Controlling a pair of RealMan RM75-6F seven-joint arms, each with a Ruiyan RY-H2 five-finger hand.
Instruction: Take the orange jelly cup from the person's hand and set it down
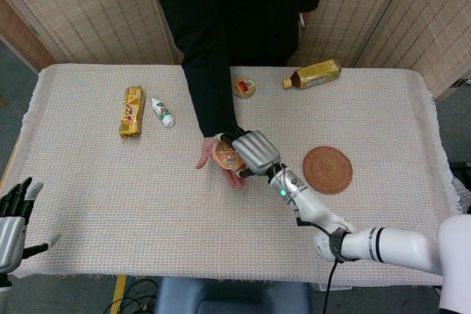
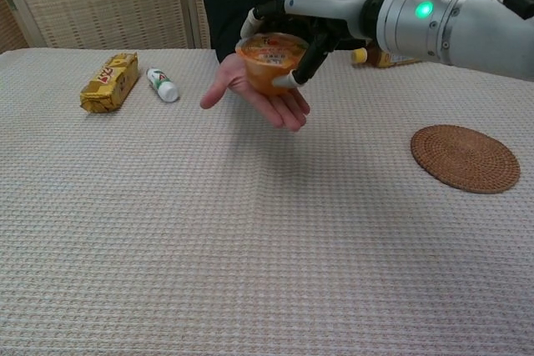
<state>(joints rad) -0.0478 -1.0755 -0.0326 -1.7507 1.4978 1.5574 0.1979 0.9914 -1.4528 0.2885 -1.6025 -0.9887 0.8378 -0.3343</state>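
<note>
The orange jelly cup sits on the person's upturned palm above the table's middle. My right hand reaches over it from the right, fingers curled round its far side and thumb pressed against its near right side. From the head view, the right hand covers part of the cup. My left hand hangs at the lower left off the table's front edge, fingers apart and holding nothing.
A round woven coaster lies on the cloth to the right. A tea bottle and a small jelly cup lie at the back. A yellow snack bar and a small white bottle lie at the back left.
</note>
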